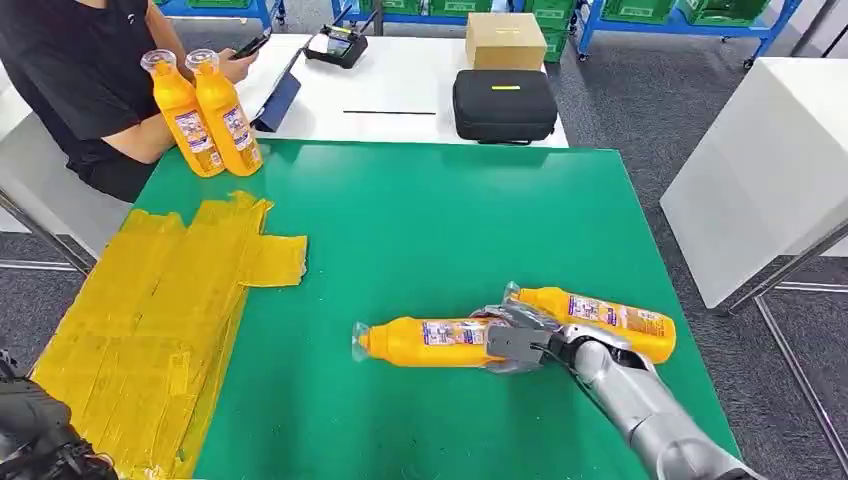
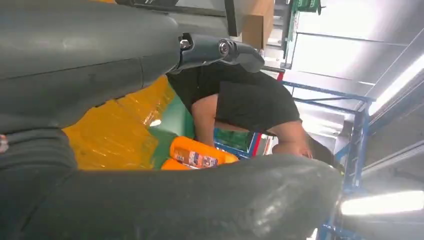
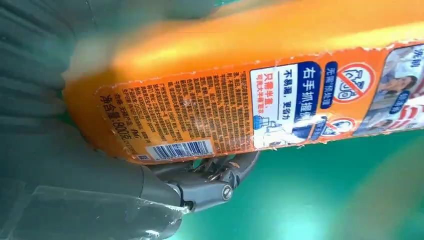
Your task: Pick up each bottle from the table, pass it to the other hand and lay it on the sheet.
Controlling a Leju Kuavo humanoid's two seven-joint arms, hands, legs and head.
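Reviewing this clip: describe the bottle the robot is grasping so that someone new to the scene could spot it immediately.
Start at the green table and go to its near right corner, where two orange bottles lie on their sides. The grasped bottle is the one nearer the robot, its cap pointing toward the yellow sheet. Unlike the other lying bottle, it has the right hand wrapped around its base.

A workroom with tables on grey carpet

A green table (image 1: pixel 450 230) abuts a white table (image 1: pixel 400 90) carrying a black case (image 1: pixel 504 104) and a cardboard box (image 1: pixel 505 40); blue racks (image 1: pixel 680 20) with green bins stand behind, and another white table (image 1: pixel 760 170) sits to the right.
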